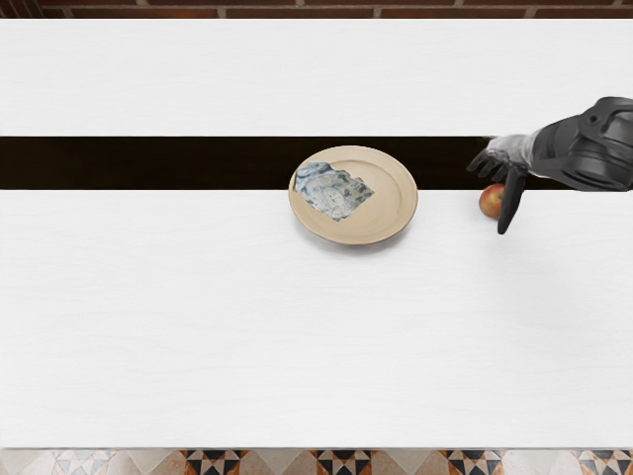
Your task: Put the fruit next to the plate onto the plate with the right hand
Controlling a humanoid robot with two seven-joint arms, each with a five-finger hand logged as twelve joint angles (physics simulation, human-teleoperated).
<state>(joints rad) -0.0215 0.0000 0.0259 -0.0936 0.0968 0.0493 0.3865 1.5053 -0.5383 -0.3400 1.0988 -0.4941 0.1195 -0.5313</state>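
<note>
At the right of the frame, the right hand (506, 168) is open, fingers spread over the red fruit (489, 202), near the plate (392, 198).

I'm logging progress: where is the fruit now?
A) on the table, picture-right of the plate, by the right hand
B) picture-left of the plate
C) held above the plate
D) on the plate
A: the fruit sits on the table, apart from the plate, with the right hand open right at it.
</note>
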